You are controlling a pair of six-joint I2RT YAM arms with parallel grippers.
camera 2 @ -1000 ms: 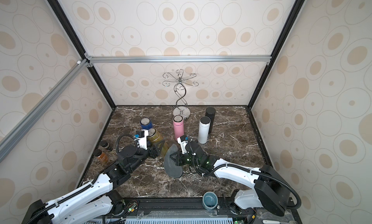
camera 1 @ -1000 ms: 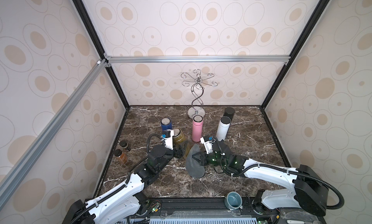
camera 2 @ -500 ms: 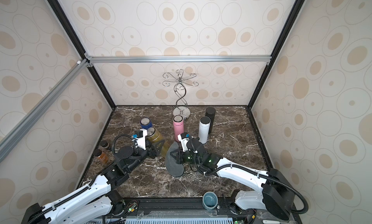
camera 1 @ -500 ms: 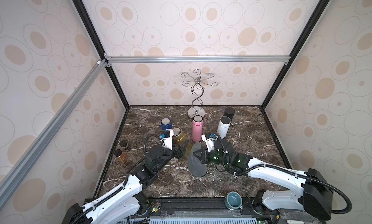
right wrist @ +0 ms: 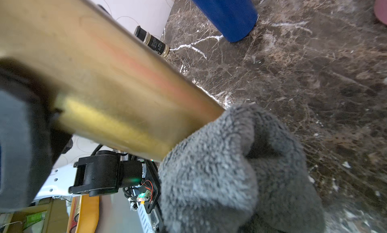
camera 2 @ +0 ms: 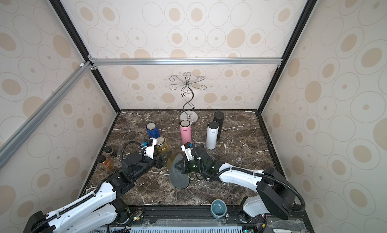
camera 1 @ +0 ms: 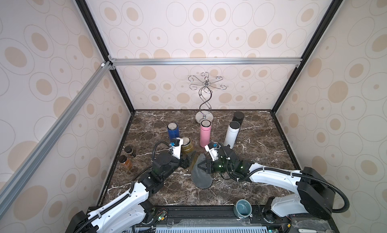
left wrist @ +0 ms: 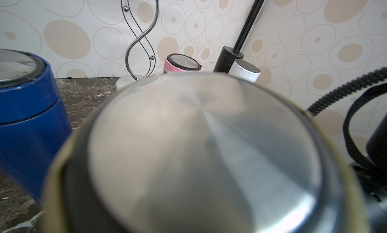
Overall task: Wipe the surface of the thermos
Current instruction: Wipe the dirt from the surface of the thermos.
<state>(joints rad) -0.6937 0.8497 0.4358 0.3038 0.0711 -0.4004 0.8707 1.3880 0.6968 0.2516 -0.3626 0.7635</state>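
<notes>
**Item 1.** Gold metal thermos (camera 1: 187, 148), cylindrical, with a brushed steel lid. It sat front and left of centre on the dark marble tabletop (camera 1: 261, 158). It was tilted, lid toward the back wall and base toward the front edge. Whether the base touched the marble could not be told.

**Item 2.** Left gripper (camera 1: 187, 161). Clamped wide around the body of the thermos, serving as holder.

**Item 3.** Right gripper (camera 1: 201, 165). Closed tight on a bunched grey fleece cloth (camera 1: 200, 176), whose loose bulk draped down onto the marble.

**Item 4.** Governing relation. The thermos lay just beside the right gripper, on that gripper's left. The cloth was pressed against the base end of the gold wall (the contact was plainest in the right wrist view). From there the long axis ran up and away toward the lid. By judgement, a wiping stroke would have to follow that axis lidward. The right arm was the one placed to make it, and the left gripper's hold blocked part of the path.

**Item 5.** Bystanders, all upright:
- blue cylindrical flask (camera 1: 173, 131), just behind the thermos
- pink flask (camera 1: 204, 135)
- white flask (camera 1: 232, 134)
- black flask (camera 1: 238, 118)
- chrome wire stand (camera 1: 204, 100)
</notes>
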